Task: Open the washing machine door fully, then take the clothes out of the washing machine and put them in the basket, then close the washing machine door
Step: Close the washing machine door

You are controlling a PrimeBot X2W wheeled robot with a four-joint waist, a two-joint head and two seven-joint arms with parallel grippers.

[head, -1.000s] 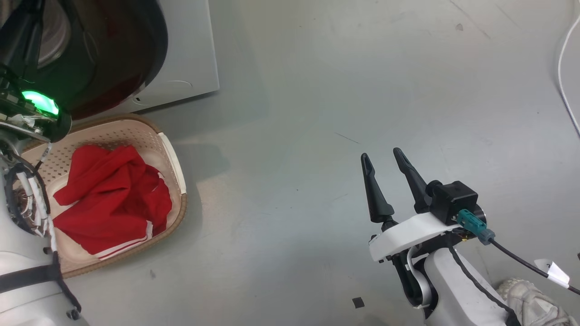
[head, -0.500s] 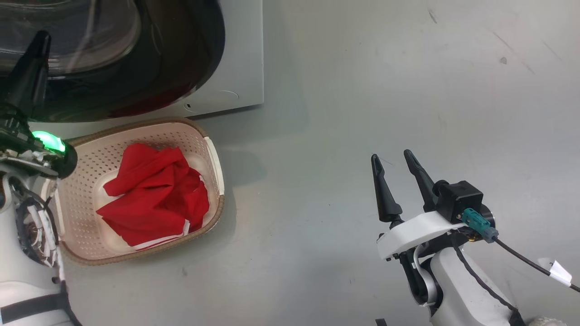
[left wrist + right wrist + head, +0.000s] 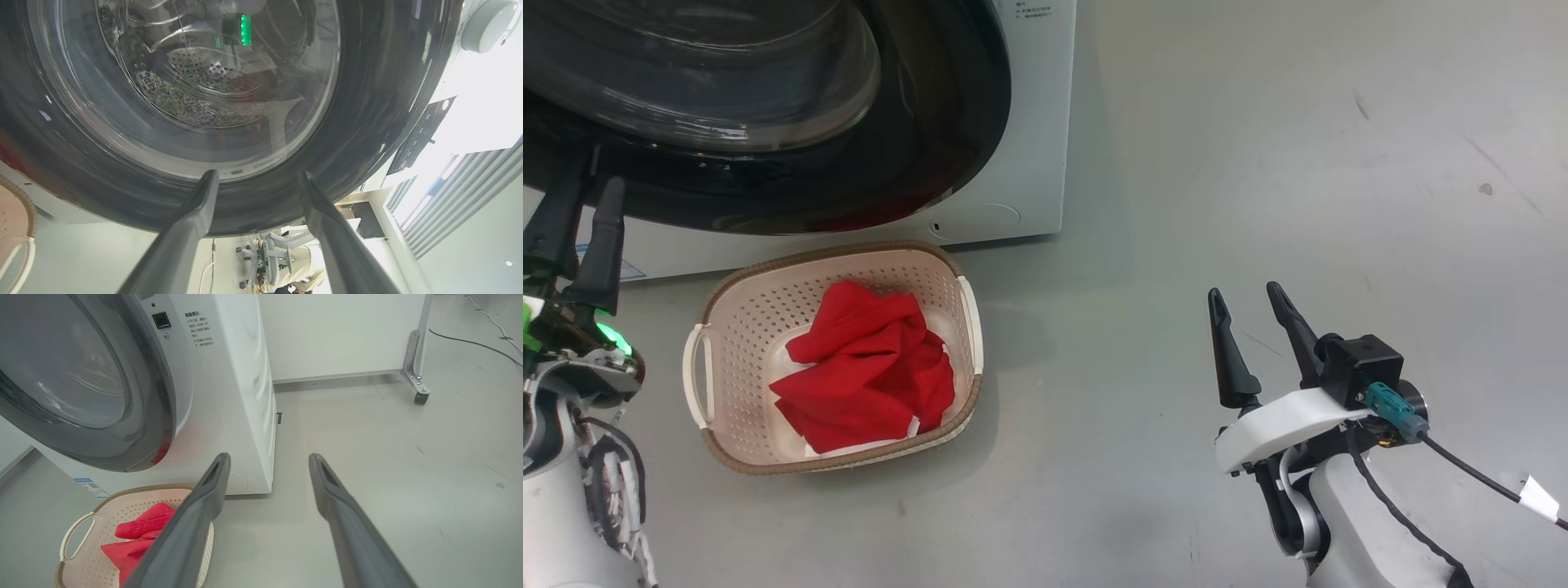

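Note:
The washing machine door (image 3: 931, 147), round and glossy black with a clear glass centre, stands ajar at the front of the white washing machine (image 3: 1037, 122). Through its glass (image 3: 204, 81) I see the perforated drum. Below it on the floor stands the cream basket (image 3: 841, 249) with the red clothes (image 3: 866, 367) heaped inside. My left gripper (image 3: 592, 175) is at the far left, just under the door's lower edge, open and empty. Its fingers point at the door rim (image 3: 367, 122). My right gripper (image 3: 1244, 290) hovers open over bare floor, well right of the basket (image 3: 135, 492).
Grey floor (image 3: 1258, 163) stretches to the right of the machine. A metal leg on a caster (image 3: 416, 392) and a thin cable (image 3: 470, 343) lie further back by the wall. A dark cable with a white tag (image 3: 1527, 494) trails from my right wrist.
The head camera has swung, so the whole scene sits further right and lower. My left gripper's fingers, together before, now stand apart. The right gripper keeps its pose.

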